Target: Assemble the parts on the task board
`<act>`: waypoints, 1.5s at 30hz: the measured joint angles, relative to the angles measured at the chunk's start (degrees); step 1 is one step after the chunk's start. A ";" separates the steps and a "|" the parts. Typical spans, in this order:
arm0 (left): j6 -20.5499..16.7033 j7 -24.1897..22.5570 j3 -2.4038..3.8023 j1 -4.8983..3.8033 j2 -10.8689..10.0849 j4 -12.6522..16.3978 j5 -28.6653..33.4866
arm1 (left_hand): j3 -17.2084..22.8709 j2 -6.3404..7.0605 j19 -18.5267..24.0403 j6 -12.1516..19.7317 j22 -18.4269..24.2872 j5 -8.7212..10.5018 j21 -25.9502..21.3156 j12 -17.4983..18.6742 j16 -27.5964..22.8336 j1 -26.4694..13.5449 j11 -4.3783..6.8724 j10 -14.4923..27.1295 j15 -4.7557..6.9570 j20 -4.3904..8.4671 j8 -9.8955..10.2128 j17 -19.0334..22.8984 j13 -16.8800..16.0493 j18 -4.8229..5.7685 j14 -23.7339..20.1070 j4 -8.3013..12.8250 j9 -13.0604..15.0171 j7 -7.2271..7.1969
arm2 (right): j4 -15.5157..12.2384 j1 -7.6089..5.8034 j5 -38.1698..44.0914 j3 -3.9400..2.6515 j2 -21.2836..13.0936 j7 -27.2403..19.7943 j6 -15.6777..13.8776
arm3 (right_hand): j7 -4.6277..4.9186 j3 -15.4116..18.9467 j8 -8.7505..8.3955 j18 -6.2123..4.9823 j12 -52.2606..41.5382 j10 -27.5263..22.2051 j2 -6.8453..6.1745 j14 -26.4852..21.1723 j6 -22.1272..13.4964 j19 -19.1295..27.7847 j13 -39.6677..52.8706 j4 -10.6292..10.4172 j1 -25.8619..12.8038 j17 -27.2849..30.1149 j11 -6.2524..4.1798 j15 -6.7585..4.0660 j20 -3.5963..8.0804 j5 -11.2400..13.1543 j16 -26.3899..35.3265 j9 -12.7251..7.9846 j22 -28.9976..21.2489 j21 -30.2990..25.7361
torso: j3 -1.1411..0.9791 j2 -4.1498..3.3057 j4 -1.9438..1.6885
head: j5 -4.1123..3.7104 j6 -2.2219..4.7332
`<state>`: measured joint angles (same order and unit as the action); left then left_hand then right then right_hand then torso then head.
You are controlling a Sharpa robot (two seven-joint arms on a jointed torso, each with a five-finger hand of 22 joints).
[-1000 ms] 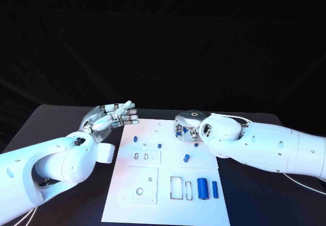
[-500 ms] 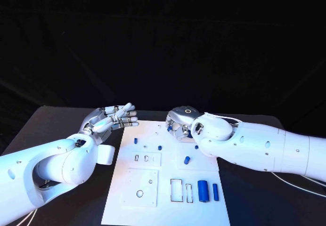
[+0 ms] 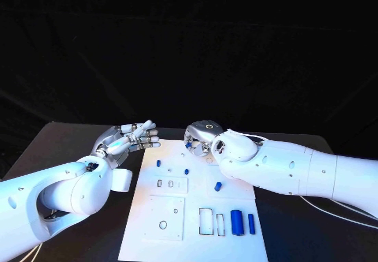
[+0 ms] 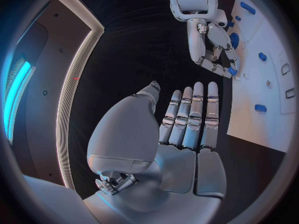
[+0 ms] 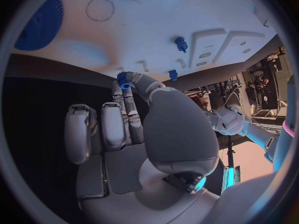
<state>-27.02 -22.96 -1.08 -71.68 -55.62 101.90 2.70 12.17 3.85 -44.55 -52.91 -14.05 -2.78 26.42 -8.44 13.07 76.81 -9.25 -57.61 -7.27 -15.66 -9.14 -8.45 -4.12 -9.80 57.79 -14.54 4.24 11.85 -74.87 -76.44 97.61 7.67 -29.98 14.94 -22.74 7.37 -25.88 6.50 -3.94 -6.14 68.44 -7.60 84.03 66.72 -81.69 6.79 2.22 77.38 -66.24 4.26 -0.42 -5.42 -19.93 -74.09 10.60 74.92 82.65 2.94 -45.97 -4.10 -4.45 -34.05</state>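
Parts [image 3: 235,222] on task board [image 3: 193,240]

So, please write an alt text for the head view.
The right robot hand pinches a small blue part over the far end of the white task board. The left robot hand hovers open beside the board.

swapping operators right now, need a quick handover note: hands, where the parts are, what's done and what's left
Left hand: open, holds nothing, palm up beside the board's far left corner.
Right hand: above the board's far edge, pinching a small blue part at its fingertips.
On the board: two big blue cylinders lying at the near right beside empty rectangular slots; one blue part lying mid-board; small blue pegs near the far left. A blue gear shows in the right wrist view.
Done: one part picked up.
Left: place it, then handle the loose parts. Which pegs are already seated, I cannot tell.
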 measured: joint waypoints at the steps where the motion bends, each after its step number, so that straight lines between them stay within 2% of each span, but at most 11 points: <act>1: 0.04 0.02 0.00 0.00 0.00 0.00 0.04 | 0.00 0.00 0.00 0.00 0.00 0.00 0.00 0.00 0.00 0.00 0.00 0.00 0.00 0.00 0.00 0.00 0.00 0.00 0.00 0.00 0.00 0.00 | 0.09 0.00 0.00 0.00 0.12 0.00 -0.14 | 0.00 0.00 0.00 0.23 0.00 0.00 0.00 0.00 0.00 0.00 -0.01 0.00 0.00 0.00 0.00 0.00 0.00 0.00 0.00 0.00 0.00 0.00 | 0.01 -0.01 -0.05 | -0.01 0.01; 2: 0.07 0.03 0.00 0.00 -0.01 0.00 0.07 | 0.00 0.00 0.00 0.00 0.00 0.00 0.00 0.00 0.00 0.00 0.00 0.00 0.00 0.00 0.00 0.00 0.00 0.00 0.00 0.00 0.00 0.00 | 0.16 0.01 0.00 -0.01 0.23 0.00 -0.27 | 0.00 0.00 0.00 0.63 0.00 0.00 0.00 0.00 0.00 0.00 -0.02 0.00 0.00 -0.01 0.00 0.00 0.00 0.00 0.00 0.00 0.00 0.00 | 0.04 -0.03 -0.10 | -0.03 0.03; 10: 0.23 0.13 0.00 0.00 -0.02 0.00 0.25 | 0.00 0.00 0.00 0.00 0.01 0.00 0.00 0.00 0.00 0.00 0.00 0.00 0.00 0.00 0.00 0.00 0.00 0.00 0.00 0.00 0.00 0.00 | 1.40 0.05 -0.05 -0.06 1.22 -0.03 -0.75 | 0.00 0.01 -0.01 0.88 0.00 0.00 -0.15 0.00 -0.01 -0.32 -0.06 -0.01 -0.15 -0.10 0.00 0.00 0.09 0.11 0.01 -0.01 -0.01 0.00 | 0.08 -0.12 -0.21 | 0.01 0.11; 32: 0.48 0.40 0.00 -0.03 -0.21 0.21 0.40 | 0.00 0.00 0.00 0.00 -0.04 0.00 0.21 0.00 0.00 0.00 0.00 0.00 0.00 0.00 0.00 0.02 -0.01 0.01 0.00 0.00 -0.05 0.00 | 3.34 0.38 -0.11 -0.13 2.36 0.16 0.51 | 0.00 -0.23 -0.18 0.88 0.18 0.00 -0.60 0.00 -0.03 -0.38 -0.08 -0.27 -0.60 0.58 0.00 0.00 -0.03 0.45 -0.17 0.13 0.03 0.00 | 0.20 -0.23 -0.35 | 0.09 -0.34; 34: 0.51 0.43 0.00 -0.03 -0.21 0.21 0.41 | 0.00 0.00 0.00 0.00 -0.03 0.00 0.21 0.00 0.00 0.00 0.00 0.00 0.00 0.00 0.00 0.02 0.00 0.01 0.00 0.00 -0.04 0.00 | 3.48 0.38 -0.12 -0.13 2.43 0.16 0.65 | 0.50 -0.54 -0.37 0.89 0.93 -0.02 -1.09 0.00 -1.07 0.63 -0.35 -0.58 -1.09 1.52 -0.02 0.00 -0.29 0.90 0.53 0.27 0.03 -0.73 | 0.21 -0.23 -0.36 | 0.06 -0.35; 36: 0.52 0.45 0.00 -0.03 -0.21 0.20 0.42 | 0.00 0.00 0.00 0.00 -0.03 0.00 0.21 0.00 -0.22 0.00 0.00 0.00 0.00 0.00 0.00 0.02 0.05 0.00 0.00 0.00 -0.04 0.00 | 3.63 0.40 -0.18 -0.11 2.47 0.16 0.72 | 1.15 -0.56 -2.15 0.88 1.88 -2.38 -2.05 -0.01 -4.10 2.51 -0.76 -1.06 -2.07 3.65 0.46 0.66 -0.77 3.39 2.08 -0.33 -0.93 -2.36 | 0.21 -0.23 -0.37 | 0.04 -0.36; 39: 0.55 0.47 0.00 -0.04 -0.21 0.19 0.42 | 0.00 0.00 0.00 0.00 -0.03 0.00 0.21 0.00 -0.22 0.00 0.00 0.00 0.00 0.00 0.00 -0.03 0.05 0.00 0.00 0.00 -0.04 0.00 | 3.81 0.45 -0.28 -0.07 2.55 0.11 0.70 | 1.37 2.10 -2.78 -0.48 2.17 -6.76 -3.01 -0.34 -8.89 6.03 -1.85 -1.97 -3.03 7.82 1.37 1.20 -1.45 6.26 5.21 -1.57 -5.55 -5.98 | 0.22 -0.24 -0.41 | 0.03 -0.36; 42: 0.57 0.50 0.00 -0.04 -0.21 0.18 0.43 | 0.00 0.00 0.00 0.00 -0.03 0.00 0.21 0.00 -0.22 0.00 0.00 0.00 0.00 0.00 0.00 -0.03 0.05 0.00 0.00 0.00 -0.04 0.00 | 3.74 0.45 -0.39 -0.07 2.53 0.00 0.50 | 1.04 4.99 -2.78 -0.49 2.17 -8.32 -3.14 -0.40 -10.92 6.91 -2.15 -2.57 -3.16 9.28 1.74 1.26 -1.74 6.85 6.24 -2.06 -7.26 -7.53 | 0.23 -0.25 -0.44 | 0.03 -0.36; 44: 0.59 0.51 0.00 -0.04 -0.24 0.18 0.44 | 0.00 0.00 0.00 0.00 -0.06 0.00 0.21 0.00 -0.22 0.00 0.00 0.00 0.00 0.00 0.00 -0.03 0.05 0.00 0.00 0.00 -0.04 0.00 | 3.34 0.45 -0.48 -0.07 2.29 -0.06 0.25 | 1.05 6.43 -2.78 -0.49 1.72 -8.57 -3.32 -0.40 -10.92 7.00 -2.15 -2.94 -2.87 9.67 1.67 1.26 -1.83 6.85 6.27 -2.06 -7.76 -7.97 | 0.23 -0.25 -0.44 | 0.01 -0.30; 45: 0.59 0.52 0.00 -0.04 -0.26 0.18 0.44 | 0.00 0.00 0.00 0.00 -0.08 0.00 0.21 0.00 -0.22 0.00 0.00 0.00 0.00 0.00 0.00 -0.03 0.05 0.00 0.00 0.00 -0.04 0.00 | 3.05 0.45 -0.51 -0.07 2.06 -0.08 0.13 | 1.05 6.95 -2.78 -0.49 1.72 -8.83 -2.98 -0.40 -10.92 7.31 -2.15 -3.11 -2.36 9.91 1.64 1.26 -1.74 6.60 6.53 -2.06 -8.09 -8.33 | 0.23 -0.25 -0.43 | 0.01 -0.28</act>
<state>-26.43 -22.44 -1.08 -71.72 -55.87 102.08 3.14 12.17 3.85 -44.55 -52.91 -14.12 -2.78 26.63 -8.44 12.85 76.80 -9.25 -57.61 -7.27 -15.66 -9.15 -8.48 -4.07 -9.79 57.79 -14.54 4.20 11.85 -71.81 -75.99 97.10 7.61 -27.92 14.86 -22.61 8.42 -18.93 3.73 -4.42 -4.42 59.60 -10.58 83.63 55.81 -74.38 4.64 -0.89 75.02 -56.33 5.90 0.84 -7.15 -13.33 -67.56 8.54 66.83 74.32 3.17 -46.22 -4.54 -4.44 -34.33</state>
